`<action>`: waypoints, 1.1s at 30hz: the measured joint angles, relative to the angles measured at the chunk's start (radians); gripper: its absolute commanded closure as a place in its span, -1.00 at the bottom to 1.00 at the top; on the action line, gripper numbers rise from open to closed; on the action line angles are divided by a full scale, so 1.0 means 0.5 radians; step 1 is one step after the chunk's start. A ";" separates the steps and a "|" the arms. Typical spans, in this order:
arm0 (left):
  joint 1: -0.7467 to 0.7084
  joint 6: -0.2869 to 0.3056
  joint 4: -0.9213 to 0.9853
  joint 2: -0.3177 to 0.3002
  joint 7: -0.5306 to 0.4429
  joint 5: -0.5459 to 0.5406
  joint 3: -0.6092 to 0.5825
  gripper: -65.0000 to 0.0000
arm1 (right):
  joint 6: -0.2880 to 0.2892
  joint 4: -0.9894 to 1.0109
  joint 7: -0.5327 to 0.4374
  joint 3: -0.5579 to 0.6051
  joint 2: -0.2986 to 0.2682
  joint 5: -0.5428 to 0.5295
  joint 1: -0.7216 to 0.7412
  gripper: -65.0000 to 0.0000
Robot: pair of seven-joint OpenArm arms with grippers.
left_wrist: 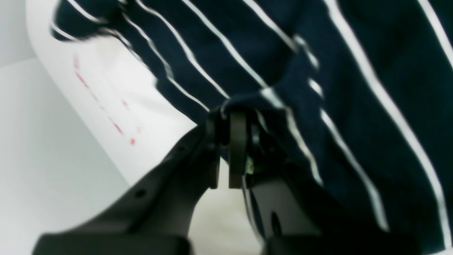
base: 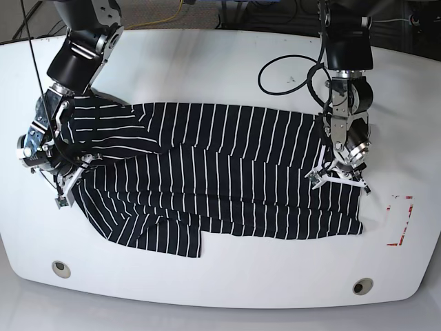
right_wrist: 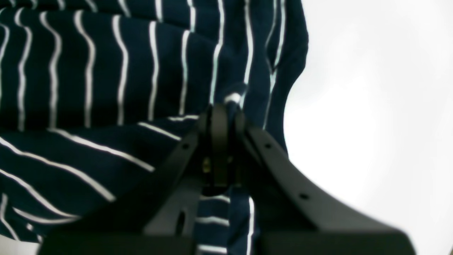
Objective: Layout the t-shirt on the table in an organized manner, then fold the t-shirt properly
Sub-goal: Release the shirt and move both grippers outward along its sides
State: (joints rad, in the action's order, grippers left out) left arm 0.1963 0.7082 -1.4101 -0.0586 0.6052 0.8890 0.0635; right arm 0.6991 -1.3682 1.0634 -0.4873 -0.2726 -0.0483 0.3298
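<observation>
**Both tools pinching the shirt at opposite ends**

The t-shirt [base: 220,176] lies spread across the middle of the worktop [base: 220,62], its long axis running left to right across the base view, stripes crossing it from top to bottom. It is not yet flat: a sleeve or flap is doubled over at the upper left, and the lower left hem sits ragged.

The left tool [base: 339,165], at the right of the base view, has its jaws closed on a fold of fabric near the shirt's right edge; the wrist view shows cloth bunched between them [left_wrist: 233,113]. The right tool [base: 58,162], at the far left, is likewise clamped on a pinch of cloth [right_wrist: 226,106] by the left edge.

So the garment stretches between the two arms. To my eye, drawing them apart along that axis would smooth it, and the right arm sits nearer the rumpled part. The red-marked rectangle [base: 401,219] lies just beyond the shirt's lower right corner.
</observation>
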 measured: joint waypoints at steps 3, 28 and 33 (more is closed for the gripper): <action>0.044 0.000 0.031 0.001 -0.004 0.000 0.000 0.92 | 0.001 0.033 -0.035 0.052 -0.002 -0.004 0.027 0.97; 0.130 -0.001 0.106 -0.047 -0.010 -0.001 0.002 0.91 | 0.001 0.252 -0.235 0.184 -0.008 -0.006 0.047 0.97; 0.126 0.001 0.169 -0.086 -0.021 -0.018 -0.008 0.88 | 0.001 0.254 -0.243 0.184 -0.010 -0.007 0.060 0.77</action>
State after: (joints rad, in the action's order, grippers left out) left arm 0.2592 0.7086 -1.3254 -0.1017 0.5945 0.8799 0.0597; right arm 0.6994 -1.2411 0.9417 -0.3954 -0.2775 -0.0517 0.3595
